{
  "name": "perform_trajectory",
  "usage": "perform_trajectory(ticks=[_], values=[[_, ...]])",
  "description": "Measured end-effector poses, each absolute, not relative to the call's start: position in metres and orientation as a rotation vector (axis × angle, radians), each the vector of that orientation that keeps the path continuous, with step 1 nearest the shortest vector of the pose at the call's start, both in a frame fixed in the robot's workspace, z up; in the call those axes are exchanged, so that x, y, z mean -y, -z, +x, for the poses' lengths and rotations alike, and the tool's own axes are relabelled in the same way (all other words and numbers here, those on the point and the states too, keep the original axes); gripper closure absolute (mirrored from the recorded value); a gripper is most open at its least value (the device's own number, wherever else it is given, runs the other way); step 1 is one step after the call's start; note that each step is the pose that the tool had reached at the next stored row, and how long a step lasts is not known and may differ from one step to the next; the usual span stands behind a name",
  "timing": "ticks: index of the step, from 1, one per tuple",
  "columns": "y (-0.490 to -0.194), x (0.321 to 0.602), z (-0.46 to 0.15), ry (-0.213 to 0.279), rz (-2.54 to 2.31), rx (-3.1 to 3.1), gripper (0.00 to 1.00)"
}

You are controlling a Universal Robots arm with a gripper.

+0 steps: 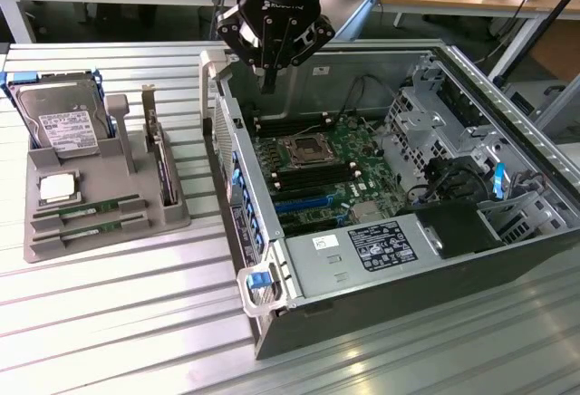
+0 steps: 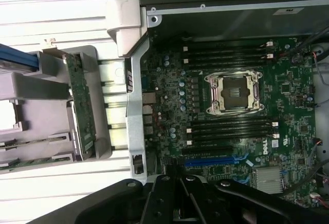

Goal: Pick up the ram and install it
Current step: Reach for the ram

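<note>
My black claw (image 1: 267,80) hangs pinched shut and empty at the exterior view's top centre, above the open steel case (image 1: 435,288). The ram (image 1: 98,207), a thin green strip, lies in the matte grey moulded tray (image 1: 50,248) at left.

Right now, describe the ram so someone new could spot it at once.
To the exterior view's left of the open computer case sits a grey tray. Along its near edge lie two ram sticks, side by side. Unlike the square silver CPU behind them, they are long, thin and green.
</note>
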State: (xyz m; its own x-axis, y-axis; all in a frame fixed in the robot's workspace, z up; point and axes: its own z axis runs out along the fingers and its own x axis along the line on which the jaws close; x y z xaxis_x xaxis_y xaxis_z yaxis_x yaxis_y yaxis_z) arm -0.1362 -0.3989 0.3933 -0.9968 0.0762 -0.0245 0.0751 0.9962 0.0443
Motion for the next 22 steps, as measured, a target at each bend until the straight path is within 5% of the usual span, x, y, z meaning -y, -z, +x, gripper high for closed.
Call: perform_trajectory(ticks=[22], values=[[-0.3933, 0.3989, -0.1413, -0.068, 0.118, -3.112, 0.89]])
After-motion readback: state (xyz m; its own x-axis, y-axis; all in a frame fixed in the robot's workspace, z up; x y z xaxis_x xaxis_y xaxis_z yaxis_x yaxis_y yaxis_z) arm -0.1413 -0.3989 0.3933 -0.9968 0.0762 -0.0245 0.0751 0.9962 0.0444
